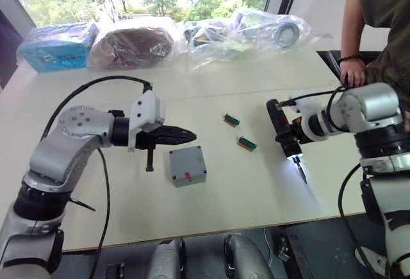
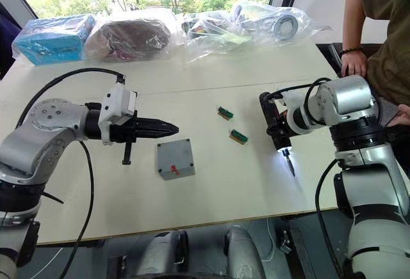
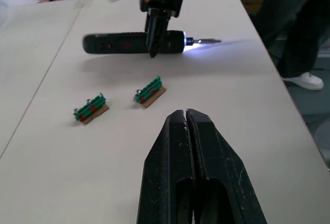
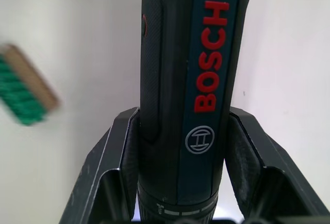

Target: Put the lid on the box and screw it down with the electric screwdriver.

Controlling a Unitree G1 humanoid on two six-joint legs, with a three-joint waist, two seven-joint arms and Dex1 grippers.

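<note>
Right hand (image 3: 154, 33) clamps the screwdriver (image 1: 283, 129) over the bench (image 1: 256, 189); left hand (image 1: 182, 137), fingers together, hovers beside the box (image 1: 188, 166).

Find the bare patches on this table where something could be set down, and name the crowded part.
Bare: the near strip between the box and the electric screwdriver, and the band between the bags and both arms. Crowded: the far edge, and around the two green blocks.

The screwdriver (image 4: 188, 80) is cut off at both ends in the right wrist view, a green block (image 4: 26, 87) there is blurred and cropped.
</note>
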